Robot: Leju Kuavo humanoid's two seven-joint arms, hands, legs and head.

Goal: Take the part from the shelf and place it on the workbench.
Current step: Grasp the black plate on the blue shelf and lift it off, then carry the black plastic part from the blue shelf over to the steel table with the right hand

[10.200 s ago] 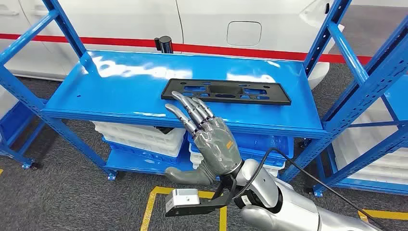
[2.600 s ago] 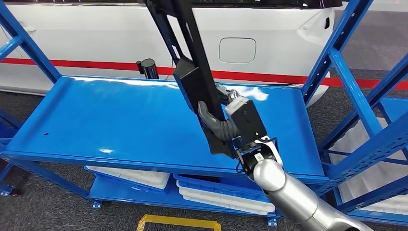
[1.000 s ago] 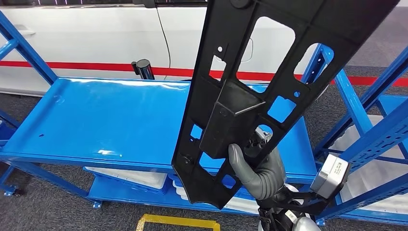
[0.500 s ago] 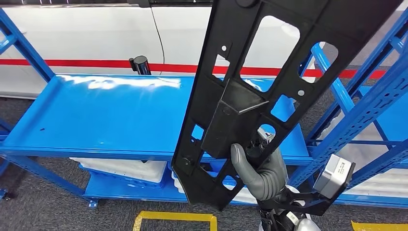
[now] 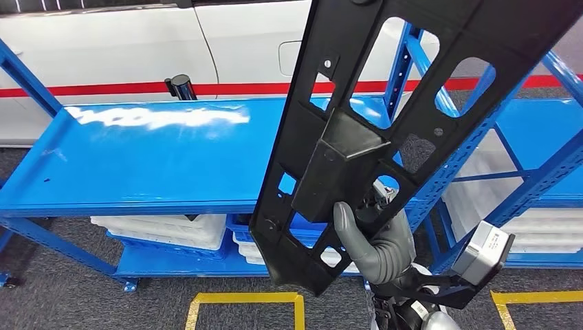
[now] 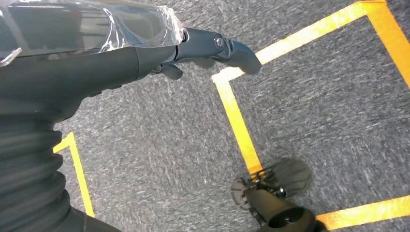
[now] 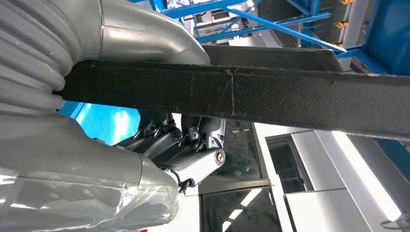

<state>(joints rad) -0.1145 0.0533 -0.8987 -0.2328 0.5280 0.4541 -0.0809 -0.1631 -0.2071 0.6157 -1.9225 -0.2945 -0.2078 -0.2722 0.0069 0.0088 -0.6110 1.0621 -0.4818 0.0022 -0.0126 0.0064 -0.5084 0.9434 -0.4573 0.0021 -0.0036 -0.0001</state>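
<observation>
The right hand (image 5: pixel 375 240) grips the part (image 5: pixel 385 117) near its lower end, holding it upright, off the shelf (image 5: pixel 158 158); the long top-heavy piece may pivot or slip in that low grip, or clip a shelf post (image 5: pixel 402 58) in a turn; the left hand (image 6: pixel 145 48) hangs over the floor, holding nothing, fingers apart.

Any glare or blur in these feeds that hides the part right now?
Head view: ceiling glare streaks the blue shelf; the black part in the right hand is sharp but blocks much of the frame. Right wrist view: the part's edge is sharp, bright background washed out. Left wrist view: the left hand and carpet are clear.
</observation>
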